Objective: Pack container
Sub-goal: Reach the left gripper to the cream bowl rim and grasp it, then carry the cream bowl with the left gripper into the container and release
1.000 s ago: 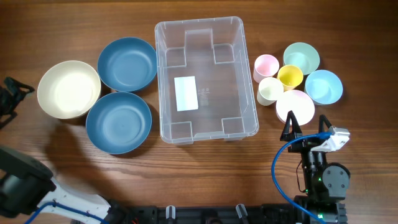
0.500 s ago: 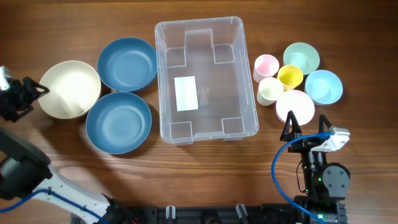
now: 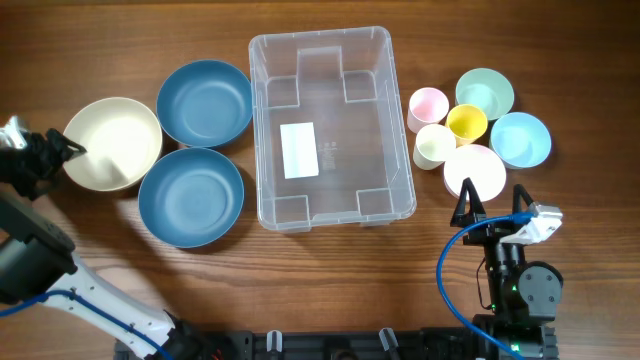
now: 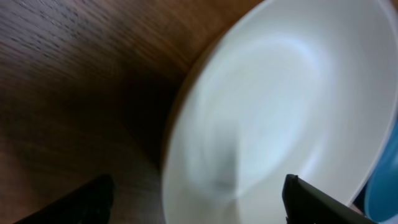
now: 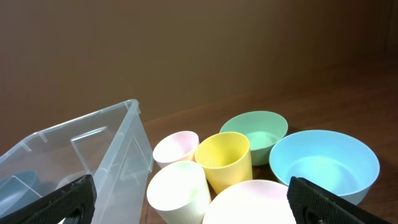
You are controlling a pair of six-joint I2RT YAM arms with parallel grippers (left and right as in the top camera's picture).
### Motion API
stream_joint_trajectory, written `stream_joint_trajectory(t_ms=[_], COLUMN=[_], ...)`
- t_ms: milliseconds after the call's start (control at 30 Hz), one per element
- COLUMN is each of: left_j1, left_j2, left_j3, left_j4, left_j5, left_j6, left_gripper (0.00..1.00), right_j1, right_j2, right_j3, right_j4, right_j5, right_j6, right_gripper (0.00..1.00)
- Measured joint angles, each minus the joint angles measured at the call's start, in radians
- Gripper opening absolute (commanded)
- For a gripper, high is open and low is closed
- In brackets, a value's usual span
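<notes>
The clear container (image 3: 262,120) stands empty at the table's middle, a white label on its base; its corner shows in the right wrist view (image 5: 81,155). My left gripper (image 3: 62,158) is open at the left rim of a cream bowl (image 3: 112,142). In the left wrist view that bowl (image 4: 280,112) is blurred, and its rim lies between the jaws (image 4: 199,202), one finger outside and one over the inside. My right gripper (image 3: 493,205) hangs open and holds nothing, just in front of a pale pink bowl (image 3: 474,170), seen again in the right wrist view (image 5: 199,208).
Two dark blue bowls (image 3: 205,102) (image 3: 191,196) sit between the cream bowl and the container. To the container's right cluster a pink cup (image 3: 428,106), a yellow cup (image 3: 466,123), a cream cup (image 3: 434,145), a green bowl (image 3: 485,93) and a light blue bowl (image 3: 520,138).
My left gripper has come in from the table's left edge to the cream bowl's rim. The right arm has not moved.
</notes>
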Motion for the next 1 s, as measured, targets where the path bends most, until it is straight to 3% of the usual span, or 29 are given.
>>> stream_joint_trajectory(t_ms=[167,367,700,1000], left_j1=[0.0,0.0,0.002,0.026], left_j2=[0.061,0.079,0.081,0.062], left_j3=[0.0,-0.002,0.015,0.336], left_j4=[0.005,0.007,-0.027,-0.209], left_j5=[-0.003,-0.011,-0.025,-0.035], left_j6=[-0.01,-0.016,-0.013,-0.09], left_gripper=[0.56,0.06,0.04,0.04], right_j1=[0.0,0.0,0.0,0.0], right_j2=[0.0,0.0,0.0,0.0], right_j3=[0.0,0.0,0.0,0.0], right_j4=[0.0,0.0,0.0,0.0], right_j5=[0.0,0.0,0.0,0.0], right_j6=[0.0,0.0,0.0,0.0], right_gripper=[1.0,1.0,1.0,1.0])
